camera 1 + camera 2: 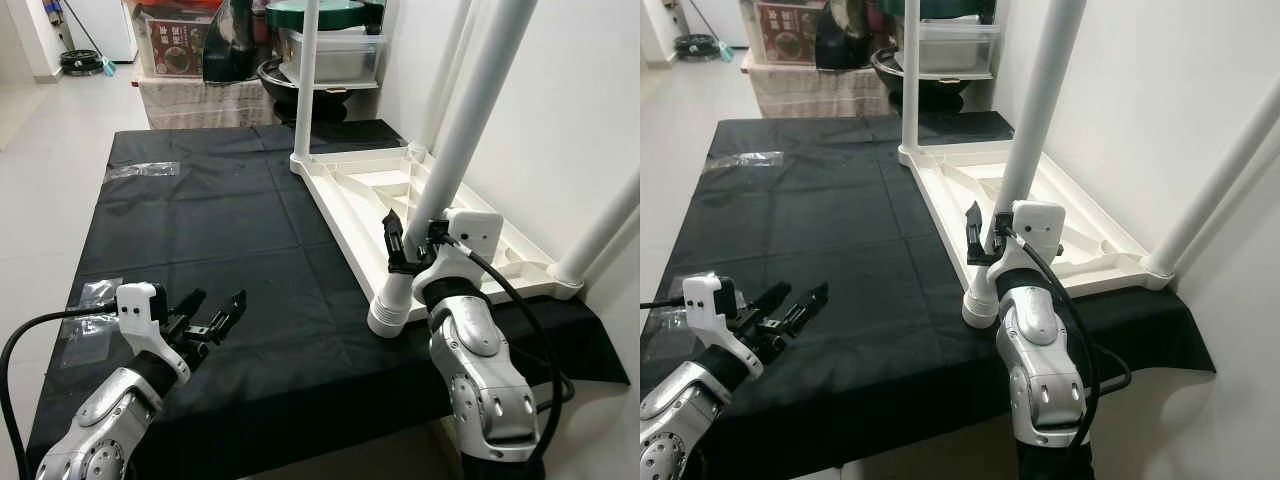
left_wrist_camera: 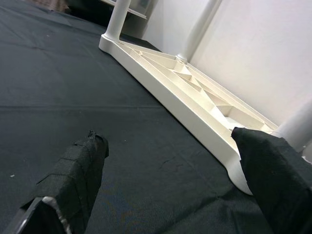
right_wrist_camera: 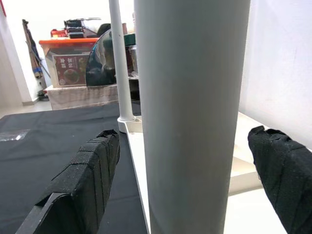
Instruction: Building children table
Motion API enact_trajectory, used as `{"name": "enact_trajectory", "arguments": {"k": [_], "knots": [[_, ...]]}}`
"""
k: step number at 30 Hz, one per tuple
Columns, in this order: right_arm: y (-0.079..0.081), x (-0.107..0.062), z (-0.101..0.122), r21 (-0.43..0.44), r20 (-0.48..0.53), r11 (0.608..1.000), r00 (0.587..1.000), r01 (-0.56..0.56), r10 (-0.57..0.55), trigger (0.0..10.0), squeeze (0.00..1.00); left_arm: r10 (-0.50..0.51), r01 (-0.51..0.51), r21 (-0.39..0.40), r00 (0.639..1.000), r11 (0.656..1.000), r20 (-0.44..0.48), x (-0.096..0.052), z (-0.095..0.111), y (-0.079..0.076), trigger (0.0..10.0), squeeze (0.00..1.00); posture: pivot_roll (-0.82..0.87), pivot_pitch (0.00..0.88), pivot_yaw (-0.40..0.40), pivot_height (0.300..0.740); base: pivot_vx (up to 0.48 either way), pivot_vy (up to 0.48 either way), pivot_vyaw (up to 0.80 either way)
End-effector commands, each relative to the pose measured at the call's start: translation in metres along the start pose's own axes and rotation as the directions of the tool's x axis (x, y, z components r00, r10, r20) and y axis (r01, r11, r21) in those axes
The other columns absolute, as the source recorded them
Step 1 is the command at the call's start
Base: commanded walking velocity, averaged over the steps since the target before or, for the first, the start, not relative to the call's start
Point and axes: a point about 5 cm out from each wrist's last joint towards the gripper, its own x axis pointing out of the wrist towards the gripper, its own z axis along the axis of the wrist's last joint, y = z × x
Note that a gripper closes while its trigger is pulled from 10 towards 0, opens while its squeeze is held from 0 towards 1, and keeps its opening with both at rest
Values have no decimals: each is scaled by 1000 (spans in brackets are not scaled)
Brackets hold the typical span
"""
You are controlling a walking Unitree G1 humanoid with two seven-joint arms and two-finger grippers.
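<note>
1. Right gripper [image 1: 412, 245]: jaws spread, one black finger [image 3: 83, 183] on each side of the near white leg [image 1: 455, 150]. The wrist view shows clear gaps between the pads and the tube, so the fingers bracket the leg without pinching it.
2. Near white leg: a smooth round tube rising steeply from its ribbed collar [image 1: 388, 312] at the near corner of the tabletop, leaning slightly away toward the wall.
3. Left gripper [image 1: 212, 318]: jaws spread and holding nothing, hovering low over the black cloth [image 1: 200, 220], well apart from the table parts and pointing toward them.
4. Children's tabletop [image 1: 370, 195]: a white plastic slab lying upside down on the cloth along the wall side, its ribbed underside facing up. The far leg [image 1: 305, 80] stands upright in the far corner socket; another leg [image 1: 600, 235] rises from the near corner by the wall [image 1: 560, 110].
5. Black cloth: covers the whole work surface, creased in a grid of fold lines. Clear plastic wrappers [image 1: 140, 170] lie on it at the far left, and another [image 1: 95, 295] near the left arm.
6. Background: a low shelf [image 1: 200, 100] beyond the cloth carries a printed box [image 1: 175, 45], a clear storage bin [image 1: 330, 55] and dark cookware [image 1: 285, 85].
7. Floor [image 1: 40, 150]: pale tile to the left of the cloth.
</note>
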Motion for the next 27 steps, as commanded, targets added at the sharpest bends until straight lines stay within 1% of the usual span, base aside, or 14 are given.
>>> {"name": "enact_trajectory", "arguments": {"k": [1, 5, 6, 12, 19, 22, 24, 27], "knots": [[-2, 1, 8, 13, 39, 1000, 999, -4, 3, 10000, 1000, -9, 9, 0, 1000, 1000, -12, 1, -2, 0, 10000, 0, 27, 0, -80, 740, 0, 0, 0], [-3, 4, 9, 5, 44, 1000, 999, -27, 27, 10000, 1000, -11, 11, -1, 1000, 1000, -14, 1, -2, 0, 10000, 0, 26, 0, -78, 740, 0, 0, 0], [-6, 7, 10, -9, 44, 999, 998, -53, 53, 10000, 1000, -14, 14, -1, 1000, 1000, -16, 1, -3, 0, 10000, 0, 23, 0, -76, 740, 0, 0, 0], [-8, 10, 10, -25, 36, 997, 996, -75, 76, 10000, 1000, -14, 14, -3, 1000, 1000, -16, 1, -3, 0, 10000, 0, 24, 0, -79, 740, 0, 0, 0], [-7, 13, 5, -5, -1, 993, 993, -120, 120, 10000, 1000, -13, 13, -7, 1000, 1000, -18, 1, -4, -1, 10000, 0, 21, 0, -78, 740, 0, 0, 0], [-11, 21, 9, -13, 6, 989, 989, -148, 148, 10000, 1000, -15, 14, -8, 1000, 1000, -19, 1, -4, 0, 10000, 0, 20, 0, -76, 740, 0, 0, 0], [-11, 21, 9, -13, 6, 989, 989, -148, 148, 10000, 1000, -15, 14, -8, 1000, 1000, -19, 1, -4, 0, 10000, 0, 20, 0, -76, 740, 0, 0, 0], [-14, 26, 11, -30, 10, 987, 988, -156, 157, 10000, 1000, -16, 16, -7, 1000, 1000, -19, 1, -4, 0, 10000, 0, 20, 0, -76, 740, 0, 0, 0]]}}
